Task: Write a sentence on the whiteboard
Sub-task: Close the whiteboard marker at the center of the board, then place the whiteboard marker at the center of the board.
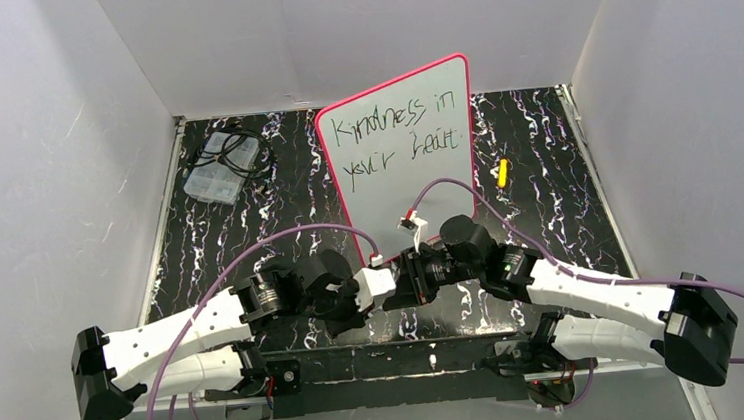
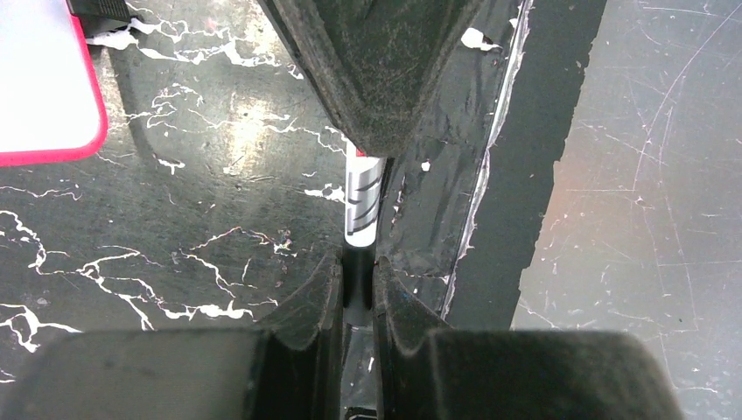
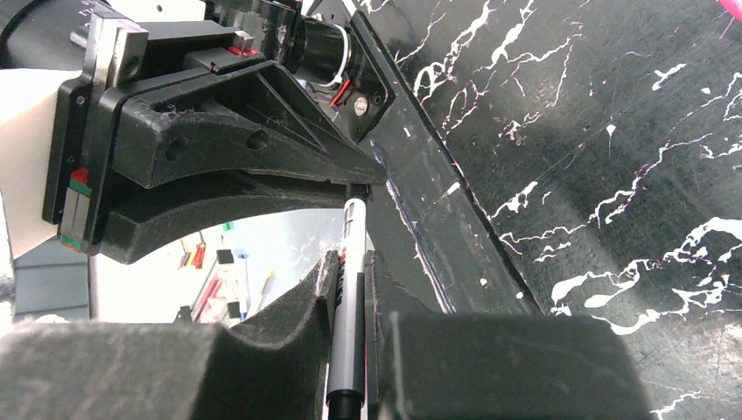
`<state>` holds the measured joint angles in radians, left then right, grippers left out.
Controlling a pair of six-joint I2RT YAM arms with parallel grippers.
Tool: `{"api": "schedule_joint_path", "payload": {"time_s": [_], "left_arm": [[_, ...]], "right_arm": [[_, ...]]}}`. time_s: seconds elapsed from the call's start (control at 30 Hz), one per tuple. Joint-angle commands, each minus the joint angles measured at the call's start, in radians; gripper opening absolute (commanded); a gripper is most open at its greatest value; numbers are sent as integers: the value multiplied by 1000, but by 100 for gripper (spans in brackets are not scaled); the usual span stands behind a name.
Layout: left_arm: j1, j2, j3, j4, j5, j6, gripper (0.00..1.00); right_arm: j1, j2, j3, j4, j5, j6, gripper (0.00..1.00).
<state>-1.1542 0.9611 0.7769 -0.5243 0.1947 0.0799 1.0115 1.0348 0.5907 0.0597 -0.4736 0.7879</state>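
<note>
Left end effector, right end effector — each tight on marker; sentence — overhead only

Whiteboard showing white with pink-red frame, dark sentence; desk showing black marble, white veins; marker showing white-grey, black stripes.

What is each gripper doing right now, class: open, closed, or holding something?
Left gripper: closed on the black end of the slim grey-white marker pen.
Right gripper: closed on the same marker pen's barrel.
</note>
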Motion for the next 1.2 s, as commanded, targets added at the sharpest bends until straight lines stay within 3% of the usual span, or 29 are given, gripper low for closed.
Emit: {"api": "schedule_joint_path", "payload": {"time_s": [0.0,0.1,0.17,0.3,0.43,0.6,0.77,0.9,1.03,1.17], "left_arm": [[3,-25,85,487,12,-13,0],[4,-53,56,416,-24,-59,0],[3,-86,24,354,-57,-106,0],[3,-175,-61,242,-116,-205,0],[3,-252,-131,159,-174,-267,0],[3,-245,-140,75,-280,-400,0],[40,-220,-182,59,-330,-506,0],[181,-217,-206,39,-284,-564,0],[306,-243,-238,55,-262,-615,0],[439,-218,-249,78,-263,-644,0]], "right_arm": [[75,5,23,28,-42,10,1],[75,-45,82,-135,80,-57,2],[75,-93,115,-218,166,-92,9],[75,-173,184,-417,379,-152,36],[75,-197,310,-696,785,-142,58],[75,-237,361,-753,983,-180,84],[69,-241,378,-810,1212,-157,99],[22,-270,358,-745,1287,-210,99],[-113,-243,333,-658,1201,-313,99],[-449,-171,297,-579,935,-384,99]]}}
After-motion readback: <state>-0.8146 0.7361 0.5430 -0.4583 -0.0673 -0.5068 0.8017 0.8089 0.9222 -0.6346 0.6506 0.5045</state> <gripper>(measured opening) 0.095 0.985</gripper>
